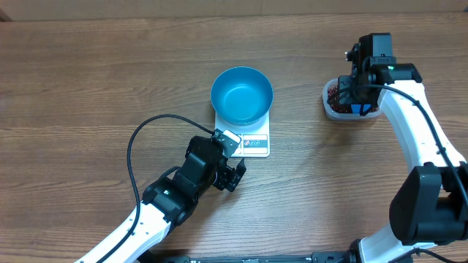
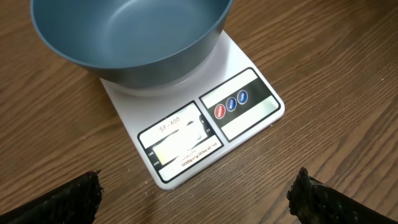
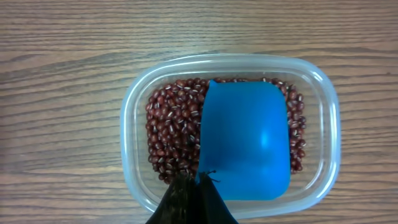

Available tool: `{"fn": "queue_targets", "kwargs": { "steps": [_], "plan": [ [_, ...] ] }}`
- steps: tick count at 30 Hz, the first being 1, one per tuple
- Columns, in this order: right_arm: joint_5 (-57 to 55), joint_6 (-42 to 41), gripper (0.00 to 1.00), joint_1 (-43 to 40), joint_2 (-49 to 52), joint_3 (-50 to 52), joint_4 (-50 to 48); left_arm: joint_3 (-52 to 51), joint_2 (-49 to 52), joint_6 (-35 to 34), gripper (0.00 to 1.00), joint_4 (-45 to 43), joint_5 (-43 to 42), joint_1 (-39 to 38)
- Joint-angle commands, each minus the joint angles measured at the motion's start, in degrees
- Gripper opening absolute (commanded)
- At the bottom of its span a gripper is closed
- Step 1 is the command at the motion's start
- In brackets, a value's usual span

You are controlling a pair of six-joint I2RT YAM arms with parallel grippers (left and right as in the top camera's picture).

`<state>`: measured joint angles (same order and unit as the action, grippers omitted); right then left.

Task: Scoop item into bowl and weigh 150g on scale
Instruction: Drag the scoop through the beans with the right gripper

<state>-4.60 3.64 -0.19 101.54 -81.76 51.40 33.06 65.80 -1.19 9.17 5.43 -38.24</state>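
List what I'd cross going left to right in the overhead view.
black cable loop → blue bowl → clear tub holding the beans

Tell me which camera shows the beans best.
The right wrist view. It looks straight down into the clear tub, where single beans show beside the blue scoop. The overhead gives only a small reddish patch in the tub, partly covered by the right arm. The left wrist view shows no beans.
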Motion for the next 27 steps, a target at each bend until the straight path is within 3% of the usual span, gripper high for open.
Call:
{"fn": "queue_targets", "kwargs": {
  "steps": [1,27],
  "plan": [
    [4.3,-0.4,0.04,-0.8,0.7,0.0,0.9,-0.3,0.1,-0.5,0.99,-0.2,0.7,0.0],
    [13.4,-0.4,0.04,-5.0,0.7,0.0,2.0,-0.3,0.1,-0.5,1.0,-0.2,0.7,0.0]
  ]
}}
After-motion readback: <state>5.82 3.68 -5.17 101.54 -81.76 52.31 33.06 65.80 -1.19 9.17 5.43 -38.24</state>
